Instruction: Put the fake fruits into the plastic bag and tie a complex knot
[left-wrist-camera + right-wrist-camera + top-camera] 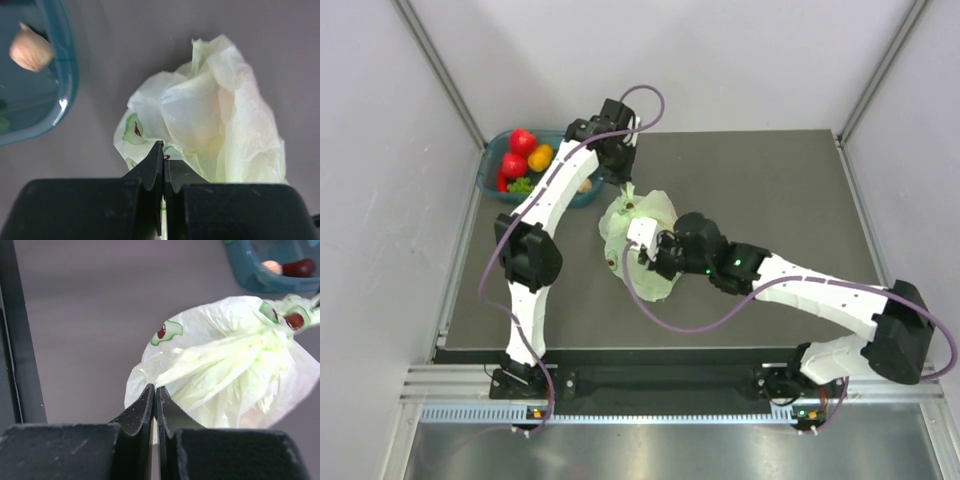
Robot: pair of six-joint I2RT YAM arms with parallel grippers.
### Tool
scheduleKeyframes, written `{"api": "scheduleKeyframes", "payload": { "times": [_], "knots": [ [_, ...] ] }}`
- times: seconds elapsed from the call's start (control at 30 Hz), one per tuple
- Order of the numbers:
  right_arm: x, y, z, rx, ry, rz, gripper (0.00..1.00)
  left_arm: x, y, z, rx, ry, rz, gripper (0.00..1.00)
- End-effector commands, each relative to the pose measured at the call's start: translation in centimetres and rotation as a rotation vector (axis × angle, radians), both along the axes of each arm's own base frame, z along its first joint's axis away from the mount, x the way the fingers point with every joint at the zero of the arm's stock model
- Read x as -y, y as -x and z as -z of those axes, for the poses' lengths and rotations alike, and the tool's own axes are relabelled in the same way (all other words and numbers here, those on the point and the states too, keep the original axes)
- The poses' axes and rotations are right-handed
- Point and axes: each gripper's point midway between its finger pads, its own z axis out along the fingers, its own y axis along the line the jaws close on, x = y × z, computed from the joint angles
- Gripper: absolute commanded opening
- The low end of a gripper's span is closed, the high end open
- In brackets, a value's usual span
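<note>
The left gripper and right gripper each clamp shut on film of the crinkly pale-green translucent plastic bag.

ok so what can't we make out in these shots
- Contents of the plastic bag: every view, crinkled film hides them.
- Whether the bag is tied: top view too small, left tool covers its neck.
- Teal basket: left arm overlaps it in top view, frame edges cut it in wrist views.
</note>
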Motion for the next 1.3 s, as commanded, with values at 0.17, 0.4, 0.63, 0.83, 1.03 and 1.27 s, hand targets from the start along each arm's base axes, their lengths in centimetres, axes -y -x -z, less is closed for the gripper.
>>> {"api": "scheduleKeyframes", "payload": {
  "times": [0.17, 0.4, 0.63, 0.83, 1.03, 1.27],
  "knots": [
    [4.3, 1.2, -3.1, -0.206, -0.166, -0.015, 0.0, -7.0, -8.7, -14.9, 0.628, 0.066, -0.323, 0.0],
    [9.6, -7.0, -6.3, -0.211, -0.312, 0.228, 0.0, -6.2, -8.1, -16.6, 0.688, 0.214, -0.367, 0.0],
    [13.9, -14.3, -9.3, -0.217, -0.416, 0.418, 0.0, -6.3, -8.0, -16.2, 0.743, 0.31, -0.445, 0.0],
    [16.3, -19.4, -10.4, -0.216, -0.451, 0.51, 0.0, -6.0, -8.3, -15.7, 0.779, 0.356, -0.473, 0.0],
    [18.4, -24.0, -8.2, -0.272, -0.49, 0.633, 0.0, -4.8, -8.5, -13.5, 0.802, 0.377, -0.432, 0.04],
    [19.2, -26.4, -6.6, -0.32, -0.487, 0.675, 0.04, -2.5, -8.1, -12.2, 0.816, 0.355, -0.334, 0.27]
  ]
}}
